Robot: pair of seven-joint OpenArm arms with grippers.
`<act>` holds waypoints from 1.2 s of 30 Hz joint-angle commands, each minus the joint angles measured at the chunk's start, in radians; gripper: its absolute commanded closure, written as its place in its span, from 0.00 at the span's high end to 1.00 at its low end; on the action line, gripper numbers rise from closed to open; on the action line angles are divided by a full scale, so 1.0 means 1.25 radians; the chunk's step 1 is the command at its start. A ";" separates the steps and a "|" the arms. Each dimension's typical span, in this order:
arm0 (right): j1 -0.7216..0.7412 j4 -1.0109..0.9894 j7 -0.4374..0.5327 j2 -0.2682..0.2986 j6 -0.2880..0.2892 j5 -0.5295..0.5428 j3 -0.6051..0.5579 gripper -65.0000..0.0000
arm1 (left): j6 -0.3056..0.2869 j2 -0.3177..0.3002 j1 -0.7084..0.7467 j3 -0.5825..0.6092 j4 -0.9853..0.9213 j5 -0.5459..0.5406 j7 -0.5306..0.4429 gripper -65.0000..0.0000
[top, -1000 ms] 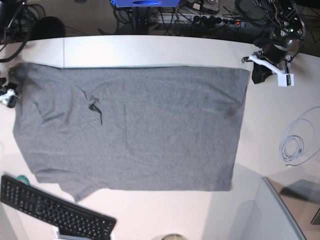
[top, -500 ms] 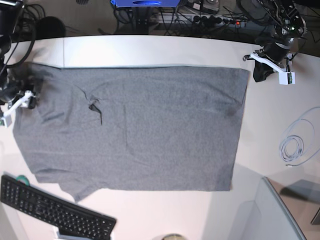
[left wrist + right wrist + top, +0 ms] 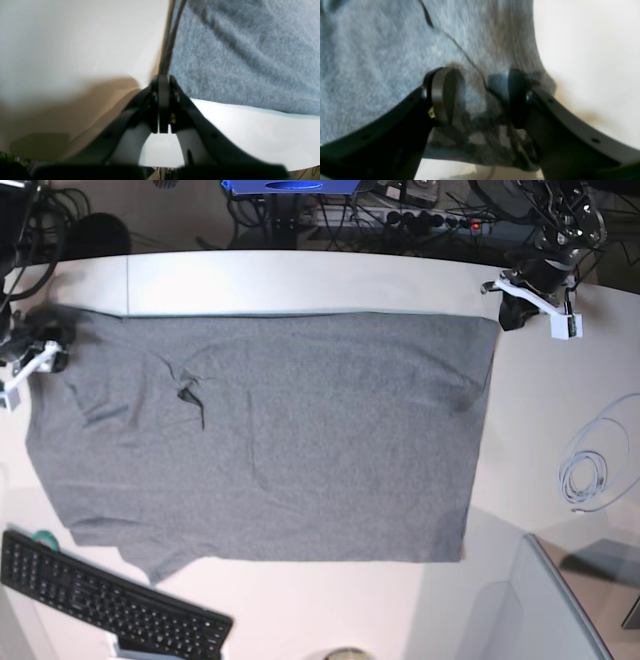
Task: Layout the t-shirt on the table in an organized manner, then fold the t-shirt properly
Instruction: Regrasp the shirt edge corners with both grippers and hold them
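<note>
The heather-grey t-shirt (image 3: pixel 270 430) lies spread flat across the white table (image 3: pixel 300 280), with a small crease left of its middle. My right gripper (image 3: pixel 50 350) is over the shirt's far-left corner. In the right wrist view it (image 3: pixel 480 96) stands open, its pads (image 3: pixel 447 95) straddling rumpled grey fabric (image 3: pixel 382 55) near the shirt's edge, with bare table (image 3: pixel 590 50) to the right. My left gripper (image 3: pixel 510 315) is just off the shirt's far-right corner. In the left wrist view it (image 3: pixel 163 83) is shut with nothing in it, the shirt (image 3: pixel 245 55) ahead and to the right.
A black keyboard (image 3: pixel 110 605) sits at the near-left edge, touching the shirt's lower corner area. A coiled white cable (image 3: pixel 585 475) lies on the table's right side. A grey panel (image 3: pixel 520 610) stands at the near right. Cables and a power strip (image 3: pixel 420 220) run behind the table.
My right gripper has come in from the table's left edge onto the shirt's far-left corner. My left gripper has moved slightly closer to the far-right corner. The shirt lies as before.
</note>
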 commanded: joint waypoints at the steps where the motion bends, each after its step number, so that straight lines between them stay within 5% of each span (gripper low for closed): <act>1: 0.009 0.011 0.013 0.016 0.004 0.006 0.004 0.49 | -0.007 -0.009 -0.001 -0.003 0.016 -0.012 -0.016 0.00; 8: -0.002 0.017 0.013 0.015 0.004 0.006 0.004 0.04 | -0.007 -0.009 -0.001 -0.003 0.017 -0.012 -0.016 0.00; 36: 0.023 0.107 -0.048 0.023 0.004 0.006 0.004 0.04 | -0.007 -0.009 0.000 -0.003 0.017 -0.010 -0.016 0.00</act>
